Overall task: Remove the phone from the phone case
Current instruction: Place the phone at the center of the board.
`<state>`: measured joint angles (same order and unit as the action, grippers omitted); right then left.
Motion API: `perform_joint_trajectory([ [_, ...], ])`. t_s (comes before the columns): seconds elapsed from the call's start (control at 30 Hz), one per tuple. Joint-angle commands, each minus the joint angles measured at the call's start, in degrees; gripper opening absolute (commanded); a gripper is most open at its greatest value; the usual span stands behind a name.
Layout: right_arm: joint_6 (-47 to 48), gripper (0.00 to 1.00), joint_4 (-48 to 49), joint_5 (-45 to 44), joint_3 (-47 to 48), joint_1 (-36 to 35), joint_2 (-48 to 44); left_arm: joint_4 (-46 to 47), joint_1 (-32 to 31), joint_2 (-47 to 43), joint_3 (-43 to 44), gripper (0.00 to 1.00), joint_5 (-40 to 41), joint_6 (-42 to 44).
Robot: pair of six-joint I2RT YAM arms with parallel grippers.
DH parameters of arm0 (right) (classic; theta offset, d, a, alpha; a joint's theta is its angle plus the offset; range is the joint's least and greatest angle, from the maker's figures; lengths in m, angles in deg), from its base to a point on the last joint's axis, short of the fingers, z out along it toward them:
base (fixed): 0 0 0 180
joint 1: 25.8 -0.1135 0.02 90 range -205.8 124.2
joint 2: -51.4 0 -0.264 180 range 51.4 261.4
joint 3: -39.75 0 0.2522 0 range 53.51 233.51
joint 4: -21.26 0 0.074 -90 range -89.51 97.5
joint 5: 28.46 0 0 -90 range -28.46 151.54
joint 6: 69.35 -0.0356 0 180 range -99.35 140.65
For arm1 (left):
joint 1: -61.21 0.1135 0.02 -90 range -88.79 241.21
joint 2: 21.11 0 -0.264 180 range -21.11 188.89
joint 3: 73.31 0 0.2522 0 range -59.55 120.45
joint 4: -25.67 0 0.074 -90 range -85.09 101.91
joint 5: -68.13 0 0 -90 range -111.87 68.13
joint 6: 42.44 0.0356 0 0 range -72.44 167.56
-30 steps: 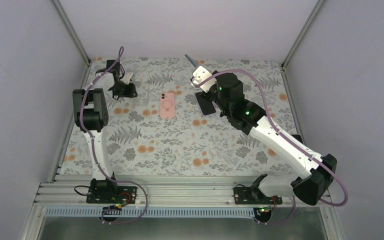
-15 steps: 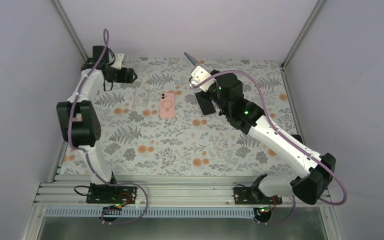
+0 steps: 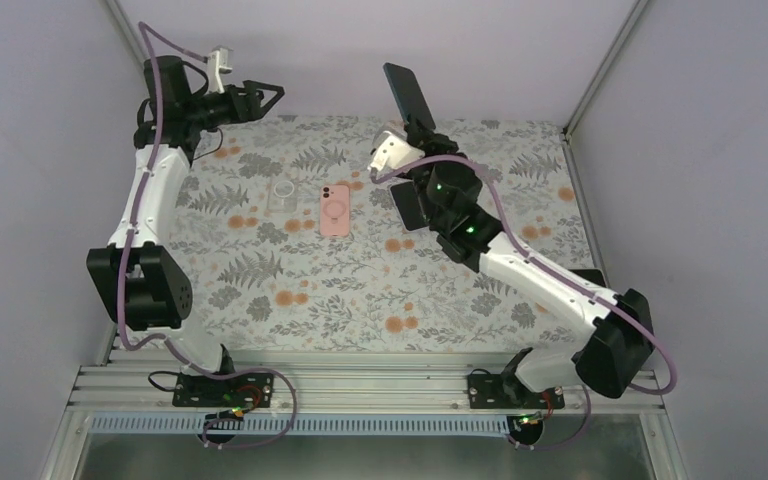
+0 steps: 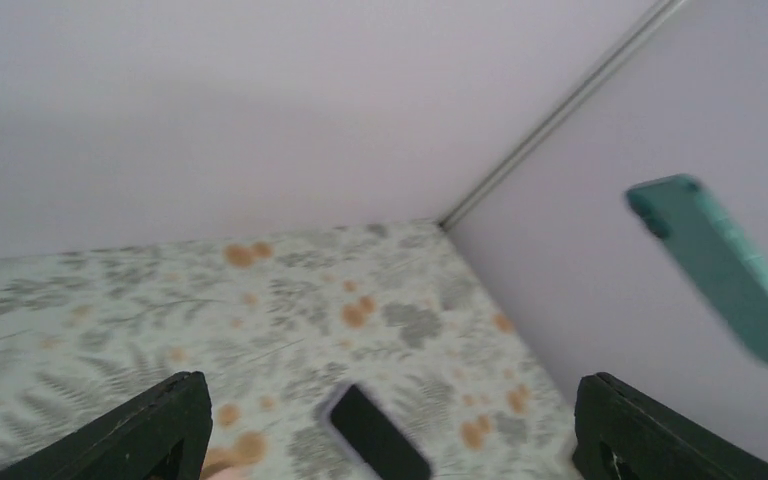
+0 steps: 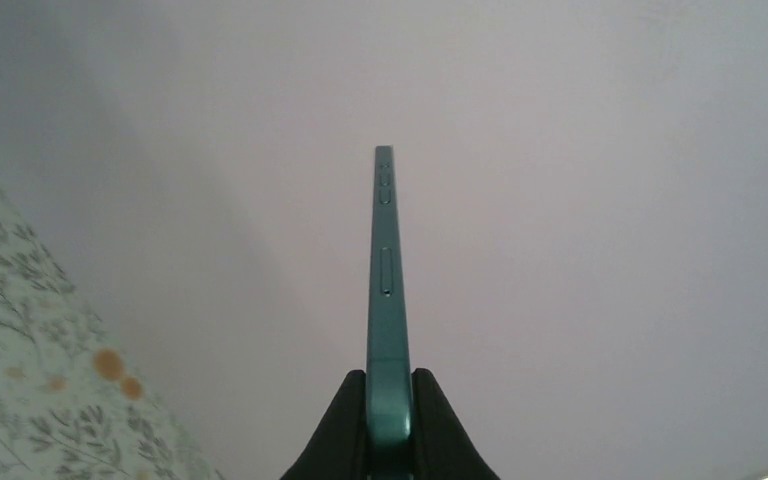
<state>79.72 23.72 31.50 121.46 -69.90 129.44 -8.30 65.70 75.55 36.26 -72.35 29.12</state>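
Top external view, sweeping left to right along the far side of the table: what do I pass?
left gripper → clear case → pink phone case → teal phone, held up by the right gripper

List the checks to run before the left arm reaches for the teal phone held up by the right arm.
1. Right gripper jaws shut on the teal phone: ok.
2. Left gripper jaws open and empty: ok.
3. Teal phone lifted off the table: ok.
4. Phone centred between the left jaws: not ok, it sits at the right edge of the left wrist view.
5. A seam to pry at on the phone: cannot tell.
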Motion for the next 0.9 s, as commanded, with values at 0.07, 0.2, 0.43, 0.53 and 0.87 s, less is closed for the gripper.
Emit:
perform_joint_trajectory([
  [0.07,22.47,0.04,34.45,-5.03,-10.20,-3.48,1.73,17.38,-0.84,-2.20,-3.19,0.90,-11.17,-22.04],
  [0.2,30.17,0.04,43.86,-5.55,-13.21,-5.36,3.37,20.52,-3.66,-3.02,-4.98,0.89,-10.84,-27.14],
  [0.43,39.32,0.04,53.53,-7.41,-14.85,-8.60,6.57,23.02,-11.41,-4.02,-7.61,0.86,-9.14,-30.04],
  [0.53,44.32,0.04,58.74,-8.29,-14.94,-9.92,9.07,24.34,-13.81,-3.94,-7.13,0.84,-8.78,-30.38],
  [0.87,49.74,0.04,63.84,-10.20,-12.73,-13.30,13.16,29.16,-16.46,-4.95,-8.91,0.70,-10.26,-33.92],
])
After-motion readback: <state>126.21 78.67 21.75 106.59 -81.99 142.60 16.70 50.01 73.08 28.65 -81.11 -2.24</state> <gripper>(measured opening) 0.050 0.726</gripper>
